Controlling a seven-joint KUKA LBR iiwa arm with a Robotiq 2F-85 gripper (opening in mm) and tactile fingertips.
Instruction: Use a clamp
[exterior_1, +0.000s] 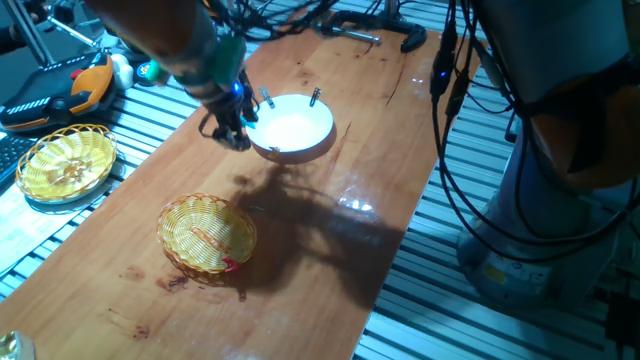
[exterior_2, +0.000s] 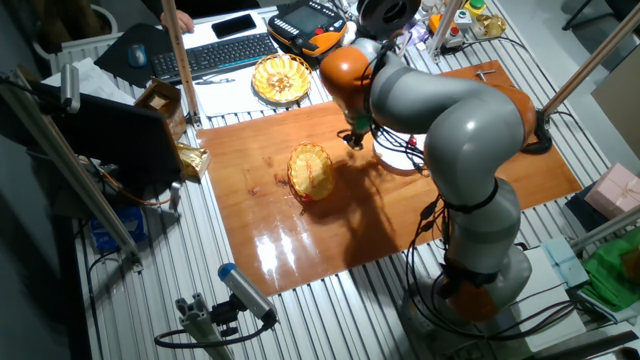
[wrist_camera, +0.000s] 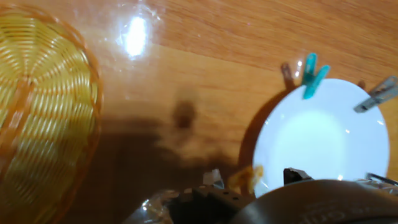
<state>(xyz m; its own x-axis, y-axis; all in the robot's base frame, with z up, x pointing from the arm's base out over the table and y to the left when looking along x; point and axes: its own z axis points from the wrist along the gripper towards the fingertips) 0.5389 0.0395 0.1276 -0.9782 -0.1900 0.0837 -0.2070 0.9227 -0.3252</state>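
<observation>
A white bowl (exterior_1: 300, 128) stands on the wooden table; in the hand view it (wrist_camera: 323, 143) lies at the right. My gripper (exterior_1: 235, 132) hangs well above the table by the bowl's left rim, and it also shows in the other fixed view (exterior_2: 352, 140). In the hand view my gripper (wrist_camera: 252, 182) is open and empty, and a small tan-yellow clamp (wrist_camera: 252, 175) sits right at the bowl's rim. A grey clip and a black clip sit on the bowl's far rim, and a blue clip at its left rim. Whether the clamp grips the rim is hidden.
A small wicker basket (exterior_1: 207, 232) stands on the table in front of the bowl, at the left in the hand view (wrist_camera: 37, 124). A second yellow basket (exterior_1: 65, 160) lies off the table's left side. A black bar clamp (exterior_1: 410, 40) lies at the far end.
</observation>
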